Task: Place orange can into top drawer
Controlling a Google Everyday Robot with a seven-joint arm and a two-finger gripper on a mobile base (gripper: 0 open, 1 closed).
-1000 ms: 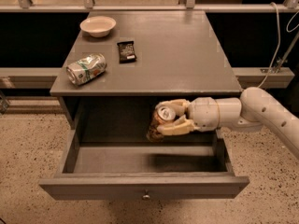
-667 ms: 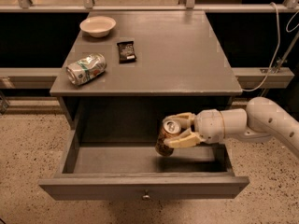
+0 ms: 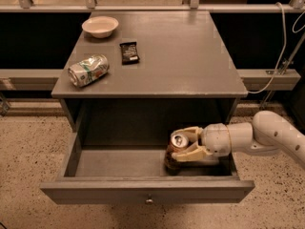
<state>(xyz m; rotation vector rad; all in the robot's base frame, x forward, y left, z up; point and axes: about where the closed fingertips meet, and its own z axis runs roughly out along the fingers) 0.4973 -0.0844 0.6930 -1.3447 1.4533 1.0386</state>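
Observation:
The orange can (image 3: 172, 157) stands roughly upright inside the open top drawer (image 3: 119, 162), at its right side, with its silver top and pull tab facing up. Its base is at or near the drawer floor. My gripper (image 3: 187, 144) reaches in from the right, and its pale fingers (image 3: 190, 154) are shut on the can's upper part. The drawer is pulled fully out, and its front panel with the small round knob (image 3: 149, 201) faces the camera.
On the grey cabinet top (image 3: 190, 56) lie a crushed silver-and-green can (image 3: 88, 70), a dark snack packet (image 3: 129, 52) and a white bowl (image 3: 100, 26). A white cable (image 3: 281, 56) hangs at the right. The floor is speckled.
My gripper has carried the orange can down and forward, from the shadowed space under the cabinet top to low inside the drawer near its front right. The can now stands more upright.

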